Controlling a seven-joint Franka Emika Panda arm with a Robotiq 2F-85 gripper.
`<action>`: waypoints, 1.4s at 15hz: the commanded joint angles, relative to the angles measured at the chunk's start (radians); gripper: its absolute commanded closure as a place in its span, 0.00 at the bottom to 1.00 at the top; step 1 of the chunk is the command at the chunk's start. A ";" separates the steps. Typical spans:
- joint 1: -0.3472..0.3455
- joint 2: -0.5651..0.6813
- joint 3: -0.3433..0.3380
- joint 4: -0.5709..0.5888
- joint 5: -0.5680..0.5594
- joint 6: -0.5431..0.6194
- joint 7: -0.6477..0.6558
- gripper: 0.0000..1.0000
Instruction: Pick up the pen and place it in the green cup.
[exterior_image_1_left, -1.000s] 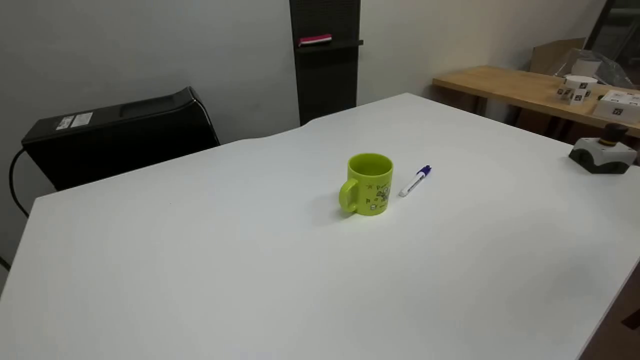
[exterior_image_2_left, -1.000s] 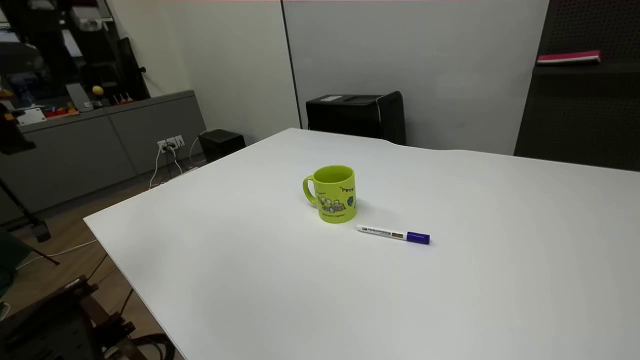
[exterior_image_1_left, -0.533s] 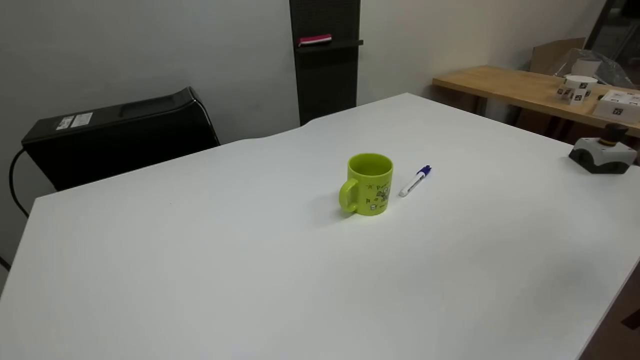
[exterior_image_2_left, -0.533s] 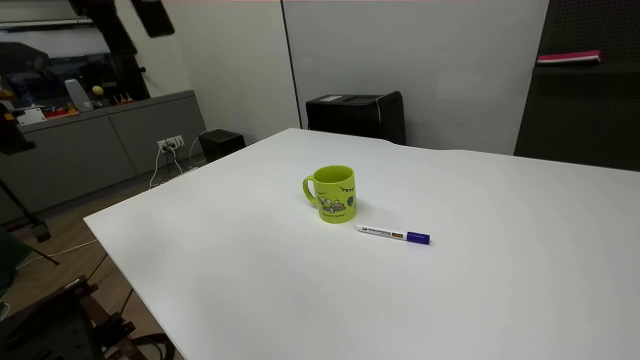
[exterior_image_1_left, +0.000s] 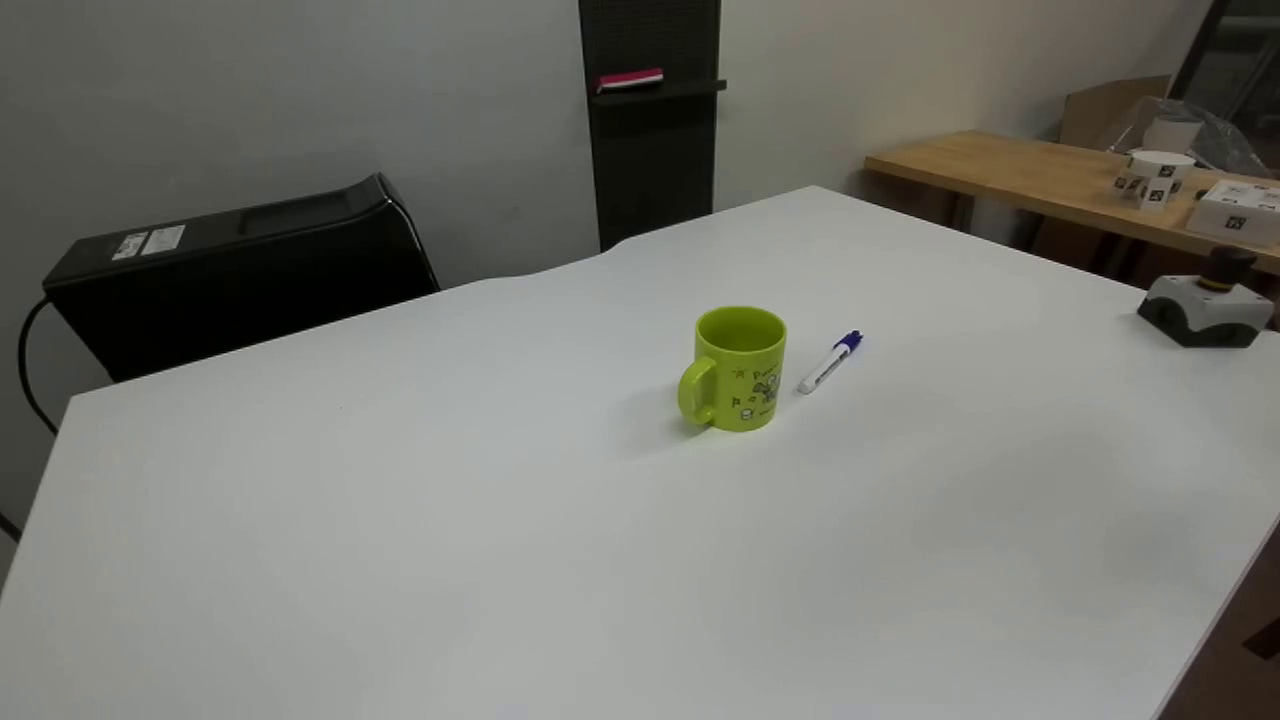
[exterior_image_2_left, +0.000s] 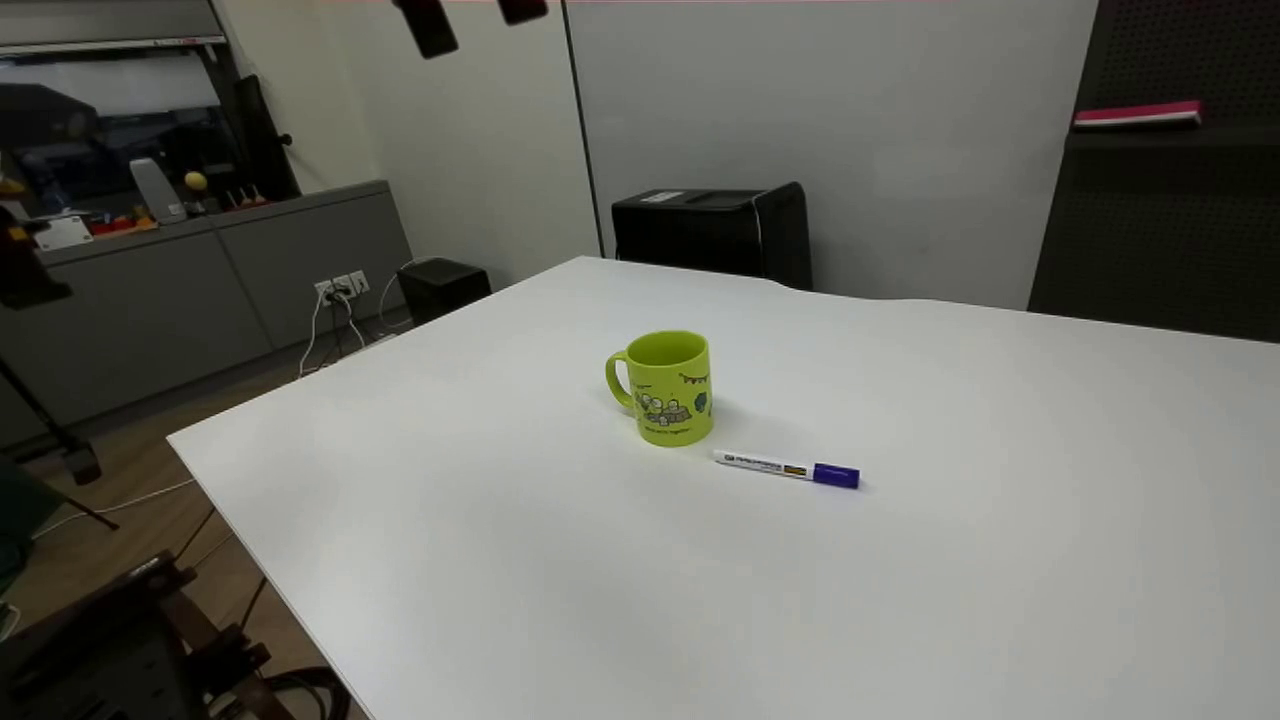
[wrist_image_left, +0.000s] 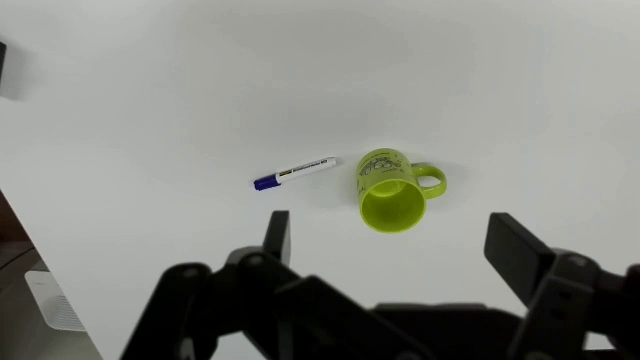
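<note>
black fingertips (exterior_image_2_left: 428, 26) have been shifted rightward in an exterior view, jaws parted wide. the pen (wrist_image_left: 296, 173) and green cup (exterior_image_2_left: 668, 390) are surrounded by counter (exterior_image_2_left: 450, 540), its edges well apart.

"Where's the gripper (wrist_image_left: 392, 245)?"

"High over the tabletop (wrist_image_left: 165, 130), its two black fingers (wrist_image_left: 517, 257) parted wide. In an exterior view the fingertips (exterior_image_2_left: 428, 28) appear above the tabletop's left edge."

"Whiteboard Marker" can be read on the pen (wrist_image_left: 296, 172), no problem. Lettering's printed on the cup (exterior_image_2_left: 672, 388) too, but way too tiny to be made out.
</note>
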 joint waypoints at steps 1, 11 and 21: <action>-0.018 0.109 -0.010 0.094 -0.013 0.023 0.061 0.00; -0.022 0.292 -0.083 0.153 0.009 0.102 0.025 0.00; -0.022 0.329 -0.104 0.135 0.001 0.118 0.024 0.00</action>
